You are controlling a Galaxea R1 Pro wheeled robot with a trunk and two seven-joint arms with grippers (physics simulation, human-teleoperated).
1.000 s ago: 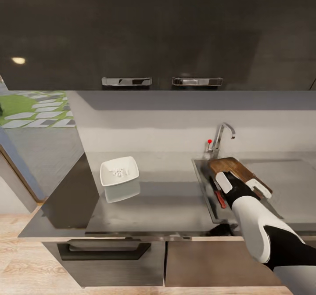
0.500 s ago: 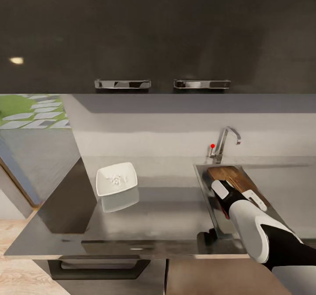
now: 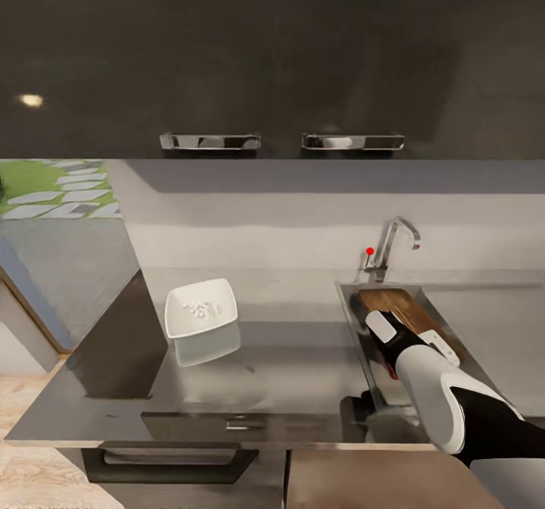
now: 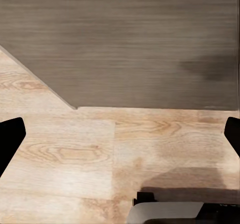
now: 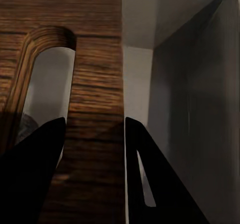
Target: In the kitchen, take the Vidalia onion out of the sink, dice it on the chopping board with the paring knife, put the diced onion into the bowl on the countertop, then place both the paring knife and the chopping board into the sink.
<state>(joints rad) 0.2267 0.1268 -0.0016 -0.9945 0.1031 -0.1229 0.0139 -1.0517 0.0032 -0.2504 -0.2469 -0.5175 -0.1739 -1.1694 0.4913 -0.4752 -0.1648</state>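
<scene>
Chopping board in the sink, one board, one white bowl.
Right gripper pinches the board's edge between its fingers; left gripper's fingers spread wide.

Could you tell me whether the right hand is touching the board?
Touching. In the right wrist view, the right hand's two dark fingers press on either side of the board's handle strip beside its slot, with no gap showing.
</scene>
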